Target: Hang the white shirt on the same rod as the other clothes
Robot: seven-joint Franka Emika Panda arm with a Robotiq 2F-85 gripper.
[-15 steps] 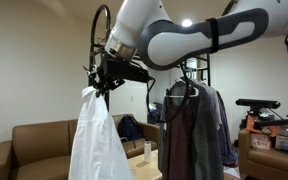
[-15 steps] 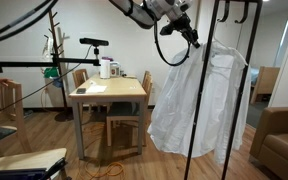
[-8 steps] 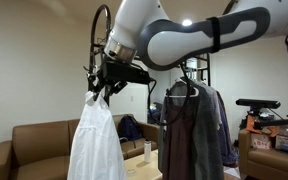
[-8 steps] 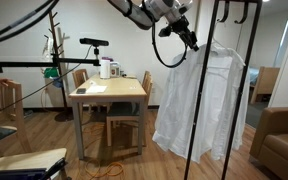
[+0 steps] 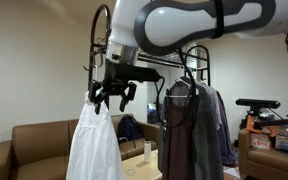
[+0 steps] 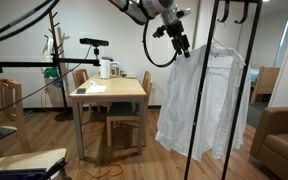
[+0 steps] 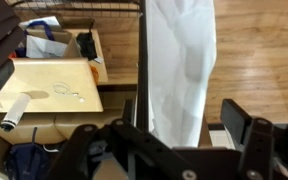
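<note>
The white shirt (image 5: 92,140) hangs full length at the left end of the rod (image 5: 169,66), apart from the other clothes (image 5: 189,125), a dark bunch further along it. My gripper (image 5: 115,93) sits at the shirt's collar, open, its fingers spread with nothing held. In an exterior view the gripper (image 6: 180,43) is just above and beside the shirt's (image 6: 202,100) shoulder. The wrist view looks straight down the shirt (image 7: 180,60), which hangs between the spread fingers (image 7: 239,125) of the gripper (image 7: 164,135) beside a thin dark bar (image 7: 142,105). The hanger's hook is hidden.
A brown sofa (image 5: 39,140) stands behind the shirt. The rack's black uprights (image 6: 210,90) stand close in front of it. A wooden table (image 6: 109,92) with chairs, a jug and a camera on a stand (image 6: 94,42) fills the left. A bottle (image 5: 147,150) stands below.
The jaws have gone from shut on the shirt's hanger to open, letting it go. The gripper has dropped slightly and turned; the shirt stays hanging and has swung a little.
</note>
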